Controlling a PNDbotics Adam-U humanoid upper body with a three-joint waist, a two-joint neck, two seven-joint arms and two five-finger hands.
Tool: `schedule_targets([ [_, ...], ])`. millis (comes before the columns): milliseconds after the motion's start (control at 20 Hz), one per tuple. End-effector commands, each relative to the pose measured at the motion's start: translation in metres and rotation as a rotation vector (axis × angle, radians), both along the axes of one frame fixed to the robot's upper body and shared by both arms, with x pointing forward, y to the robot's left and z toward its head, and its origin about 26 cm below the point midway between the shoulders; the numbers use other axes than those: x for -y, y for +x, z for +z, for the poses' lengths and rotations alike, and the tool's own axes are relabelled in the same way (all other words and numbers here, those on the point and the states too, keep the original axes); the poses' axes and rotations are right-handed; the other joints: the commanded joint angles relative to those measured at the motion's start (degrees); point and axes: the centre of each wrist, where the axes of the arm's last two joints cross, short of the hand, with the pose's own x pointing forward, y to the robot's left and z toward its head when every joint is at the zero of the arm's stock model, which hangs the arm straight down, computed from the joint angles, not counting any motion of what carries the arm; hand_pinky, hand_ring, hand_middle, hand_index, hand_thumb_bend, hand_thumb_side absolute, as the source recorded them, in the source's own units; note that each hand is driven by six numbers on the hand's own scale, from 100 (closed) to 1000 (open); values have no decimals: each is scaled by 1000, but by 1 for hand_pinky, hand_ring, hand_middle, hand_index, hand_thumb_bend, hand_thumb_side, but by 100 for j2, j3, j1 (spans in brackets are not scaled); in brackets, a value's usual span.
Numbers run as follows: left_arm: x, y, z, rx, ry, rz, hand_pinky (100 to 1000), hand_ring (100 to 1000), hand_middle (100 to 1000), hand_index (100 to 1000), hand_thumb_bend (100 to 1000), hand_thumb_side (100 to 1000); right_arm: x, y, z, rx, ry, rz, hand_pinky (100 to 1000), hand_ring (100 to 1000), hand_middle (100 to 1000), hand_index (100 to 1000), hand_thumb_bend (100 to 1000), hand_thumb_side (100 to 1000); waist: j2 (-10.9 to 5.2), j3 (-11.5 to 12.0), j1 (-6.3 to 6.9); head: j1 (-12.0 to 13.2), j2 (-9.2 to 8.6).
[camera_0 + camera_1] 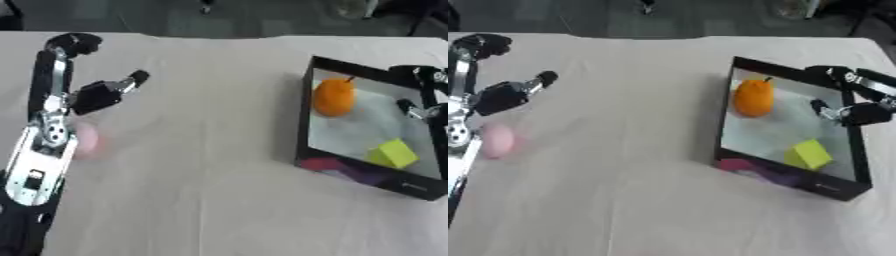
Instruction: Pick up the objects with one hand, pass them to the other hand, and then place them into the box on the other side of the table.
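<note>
Faintly visible, pink blurred object [496, 141] on the worktop [201, 150] at about nine o'clock, partly hidden behind the left arm in the left eye view; shape not clear. Just beside it, at roughly ten o'clock, left robot hand [101, 95], fingers spread and released, grasping nothing, thumb pointing toward two o'clock, one finger curving up at the far end near eleven o'clock. Silver and black forearm running down to seven o'clock.

Across at three o'clock, black-rimmed box [306, 117] with pale floor, sitting slightly askew. Inside, orange fruit with dark stem [334, 96] at the box's far left, around eleven o'clock within it; yellow-green block [393, 153] near its front, around five o'clock within it, well apart from the fruit. Dark reddish and purple patches on the box's front wall, not identifiable.

Over the box's right rim, at about two to three o'clock, right robot hand [855, 107], only partly in view, fingers relaxed and holding nothing.

Pale cloth covering the whole worktop; dark floor beyond at twelve o'clock.
</note>
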Motion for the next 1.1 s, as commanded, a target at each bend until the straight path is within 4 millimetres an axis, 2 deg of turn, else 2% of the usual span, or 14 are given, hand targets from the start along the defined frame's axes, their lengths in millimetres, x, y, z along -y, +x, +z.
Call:
schedule_targets([
  [50,-6,0,17,56,-4,19,842,710,593,706,806,371,2,0,22,53,-38,39,1000,1000,979,1000,100,799,-175,3,33,-5,-1],
  [150,-7,0,17,58,-9,25,841,709,592,705,806,372,0,0,24,79,-41,74,1000,1000,981,1000,100,874,-176,10,31,-3,6],
  [250,-8,0,17,58,-10,28,841,709,591,705,806,373,2,0,24,87,-30,83,1000,1000,982,1000,100,834,-175,15,31,4,3],
  [350,-8,0,17,59,-12,29,841,708,591,705,807,373,2,1,24,92,-5,78,1000,1000,981,1000,100,755,-174,16,29,8,-4],
  [400,-8,0,17,60,-13,29,841,708,591,704,807,374,2,1,25,93,14,73,1000,1000,980,1000,100,661,-175,15,29,13,-6],
  [450,-8,0,17,61,-13,29,841,708,591,704,807,374,2,2,27,92,35,66,1000,1000,980,1000,100,661,-175,14,30,17,-8],
  [500,-8,0,17,61,-13,29,841,708,591,704,806,375,2,2,27,91,72,48,1000,1000,966,1000,100,499,-176,11,32,20,-16],
  [550,-8,0,17,60,-13,29,841,708,591,704,805,375,2,2,29,87,116,24,1000,1000,958,1000,100,454,-178,10,34,19,-20],
  [600,-9,0,17,60,-13,30,841,708,591,704,803,376,2,3,30,82,166,-3,1000,1000,941,1000,100,479,-180,9,37,22,-18],
  [650,-9,0,17,59,-14,32,841,708,591,703,802,377,1,3,32,77,217,-26,1000,1000,946,1000,100,552,-182,8,39,32,-16],
  [850,-13,1,23,67,-11,43,838,708,593,705,795,379,-8,5,46,81,338,-46,1000,1000,971,1000,100,623,-195,8,56,120,16],
  [1000,-24,4,37,80,4,74,826,704,596,710,776,395,-13,6,55,79,370,-35,1000,1000,978,1000,100,652,-217,19,85,230,77],
  [1100,-35,9,50,77,33,100,823,707,602,717,767,402,-13,6,58,76,384,-39,1000,1000,913,1000,100,607,-233,30,110,285,117],
])
